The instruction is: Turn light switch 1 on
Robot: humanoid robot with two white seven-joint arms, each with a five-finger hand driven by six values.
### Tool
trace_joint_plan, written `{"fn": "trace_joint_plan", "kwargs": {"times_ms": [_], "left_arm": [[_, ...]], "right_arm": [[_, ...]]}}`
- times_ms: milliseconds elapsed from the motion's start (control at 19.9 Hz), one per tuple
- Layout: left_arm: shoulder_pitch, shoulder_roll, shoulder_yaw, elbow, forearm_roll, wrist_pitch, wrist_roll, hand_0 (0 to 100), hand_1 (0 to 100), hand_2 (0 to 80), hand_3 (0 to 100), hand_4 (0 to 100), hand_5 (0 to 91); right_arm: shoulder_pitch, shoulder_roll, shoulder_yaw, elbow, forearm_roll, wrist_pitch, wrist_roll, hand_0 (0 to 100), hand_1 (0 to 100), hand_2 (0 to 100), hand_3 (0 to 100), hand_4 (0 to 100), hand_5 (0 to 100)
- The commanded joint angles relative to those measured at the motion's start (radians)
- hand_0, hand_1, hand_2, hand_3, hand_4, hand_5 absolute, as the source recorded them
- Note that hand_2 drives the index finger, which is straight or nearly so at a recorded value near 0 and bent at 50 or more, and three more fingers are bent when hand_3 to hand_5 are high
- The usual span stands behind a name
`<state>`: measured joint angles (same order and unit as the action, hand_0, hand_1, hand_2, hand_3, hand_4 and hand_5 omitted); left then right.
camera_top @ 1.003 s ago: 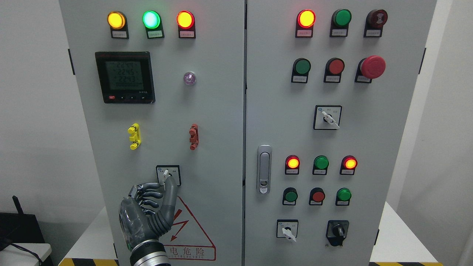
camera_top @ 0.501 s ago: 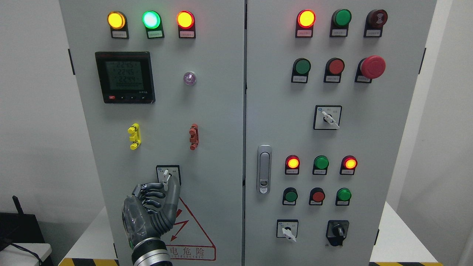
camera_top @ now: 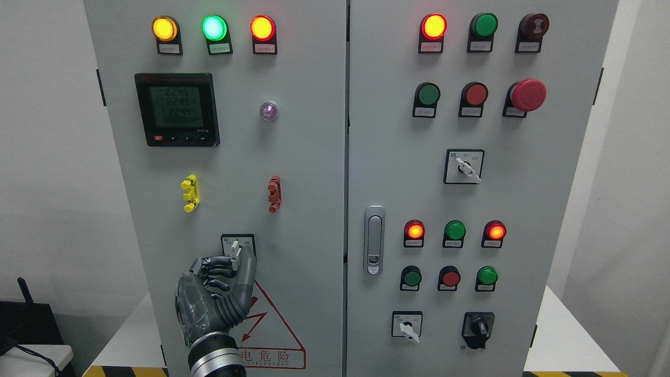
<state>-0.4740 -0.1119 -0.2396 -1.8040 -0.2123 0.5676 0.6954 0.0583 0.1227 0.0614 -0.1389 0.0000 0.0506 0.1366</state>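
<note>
Left hand (camera_top: 217, 293) rises from the bottom edge against the left cabinet door (camera_top: 303, 173), fingers curled around the lower end of the switch (camera_top: 236, 250); actual pinch contact cannot be confirmed. The switch sits low on that door, in a square black-framed plate, its white lever near vertical, long axis leaning slightly, top end up. Plate markings are too small to read. Above, the meter (camera_top: 177, 109) shows digits "2245"; other rows blurred. The warning triangle (camera_top: 269, 324) below is partly hidden by the hand; "电危险" is legible beneath.
</note>
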Motion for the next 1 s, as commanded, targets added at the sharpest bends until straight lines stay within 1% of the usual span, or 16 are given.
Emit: {"fn": "trace_joint_plan", "kwargs": {"times_ms": [0,802,952], "left_arm": [[-0.005,0.000,-0.001,0.005,-0.001,0.008,0.000,17,44,54.0,72,80,78.5],[-0.018,-0.002,-0.007,0.012,-0.007,0.009,-0.002,23,39,55.4,73,80,77.5],[-0.018,0.000,-0.007,0.012,-0.006,0.023,-0.002,24,38,55.4,73,80,76.9]], "right_arm": [[0.000,0.000,0.000,0.001,-0.017,0.000,0.000,12,39,0,0,0,0],[0.000,0.000,0.000,0.001,-0.018,0.000,0.001,12,39,0,0,0,0],[0.000,0.000,0.000,-0.001,-0.018,0.000,0.000,12,39,0,0,0,0]]}}
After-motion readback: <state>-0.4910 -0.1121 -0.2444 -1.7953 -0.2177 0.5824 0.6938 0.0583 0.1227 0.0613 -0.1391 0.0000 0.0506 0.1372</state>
